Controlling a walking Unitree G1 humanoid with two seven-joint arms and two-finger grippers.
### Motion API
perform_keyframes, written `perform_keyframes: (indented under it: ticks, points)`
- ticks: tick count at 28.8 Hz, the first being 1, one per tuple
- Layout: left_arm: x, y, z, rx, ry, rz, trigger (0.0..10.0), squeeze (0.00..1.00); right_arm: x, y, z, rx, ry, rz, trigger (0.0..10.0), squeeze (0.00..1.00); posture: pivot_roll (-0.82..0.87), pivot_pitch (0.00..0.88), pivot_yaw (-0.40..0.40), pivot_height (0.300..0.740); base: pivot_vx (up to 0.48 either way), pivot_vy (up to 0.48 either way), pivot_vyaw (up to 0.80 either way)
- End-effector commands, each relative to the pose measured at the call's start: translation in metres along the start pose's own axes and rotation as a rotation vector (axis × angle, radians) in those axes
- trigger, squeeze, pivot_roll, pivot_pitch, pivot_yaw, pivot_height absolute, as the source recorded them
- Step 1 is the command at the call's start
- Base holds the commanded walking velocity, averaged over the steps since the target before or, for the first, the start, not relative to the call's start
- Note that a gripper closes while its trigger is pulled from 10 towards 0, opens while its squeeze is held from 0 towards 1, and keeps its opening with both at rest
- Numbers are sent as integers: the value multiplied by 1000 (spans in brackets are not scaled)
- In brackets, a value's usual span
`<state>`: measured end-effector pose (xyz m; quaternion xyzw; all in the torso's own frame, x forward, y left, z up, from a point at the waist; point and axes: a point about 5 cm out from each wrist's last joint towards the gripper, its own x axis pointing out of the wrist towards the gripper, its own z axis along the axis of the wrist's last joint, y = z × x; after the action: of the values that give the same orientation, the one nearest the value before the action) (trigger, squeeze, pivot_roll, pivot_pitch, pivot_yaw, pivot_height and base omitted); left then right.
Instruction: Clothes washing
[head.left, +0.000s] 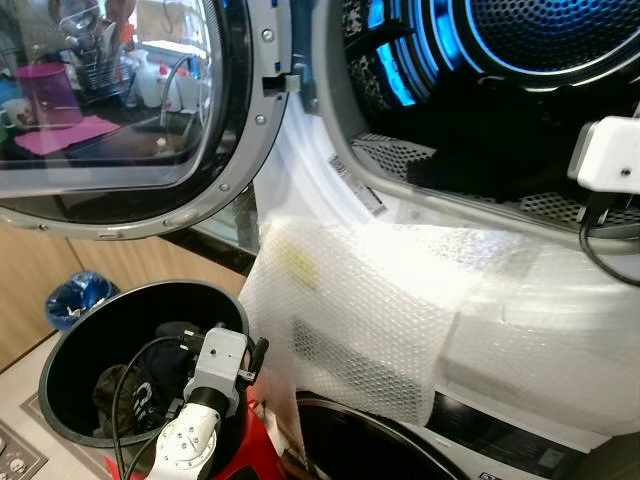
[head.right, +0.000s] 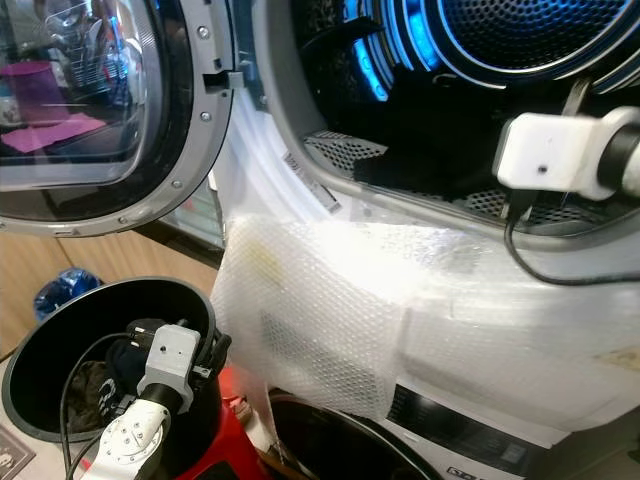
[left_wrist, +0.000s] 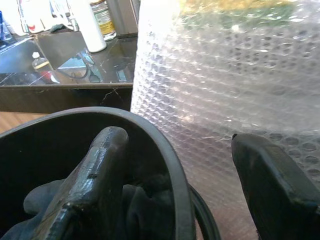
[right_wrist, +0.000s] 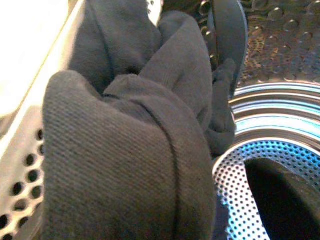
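Looking down from the head, the left eye view has the washing machine drum (head.left: 520, 60) lit blue behind its open round door (head.left: 130, 110), which swings out to the robot's left. Bubble wrap (head.left: 400, 310) drapes over the machine front below the drum opening. Further below and left of the drum stands a black bucket (head.left: 70, 350) with dark clothes (head.left: 150, 385) inside; the left gripper (head.left: 250, 362) hangs at its rim on the bubble-wrap side.

In the right eye view, the right arm's white wrist (head.right: 560, 150) reaches into the drum mouth, its fingers hidden in the dark interior.

The left wrist view shows the left gripper's fingers (left_wrist: 97, 180) spread wide, straddling the bucket rim (left_wrist: 172, 165), one finger inside over the clothes, the other outside against the bubble wrap.

The right wrist view, inside the perforated drum, has a grey garment (right_wrist: 130, 150) bunched up over the right gripper, touching the drum wall; whether its fingers clamp the cloth cannot be told.
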<state>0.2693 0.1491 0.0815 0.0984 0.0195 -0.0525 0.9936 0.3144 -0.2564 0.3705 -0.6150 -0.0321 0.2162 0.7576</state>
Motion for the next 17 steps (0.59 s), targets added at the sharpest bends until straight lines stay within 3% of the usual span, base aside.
perform_keyframes:
  ticks: [1, 4, 6, 13, 17]
  points:
    - [0, 2, 0, 9, -1, 2, 10000, 0, -5, 13, -7, 53, -10, 111, 10000, 0, -64, 0, 7, 740, 0, 0, 0]
    - [0, 2, 0, 10, -1, 0, 10000, 0, -7, 14, -7, 90, -37, 108, 10000, 0, -68, 0, 10, 740, 0, 0, 0]
    - [1, 1, 0, 11, -3, -4, 10000, 0, -7, 16, -4, 146, -133, 123, 10000, 0, -65, 0, 11, 740, 0, 0, 0]
    - [1, 4, 1, 15, -4, 1, 10000, 0, -11, 36, 3, 142, -276, 267, 10000, 0, -58, 0, 16, 740, 0, 0, 0]
    - [1, 4, 1, 17, -3, 0, 10000, 0, -7, 36, 3, 173, -300, 247, 10000, 0, -57, 0, 17, 740, 0, 0, 0]
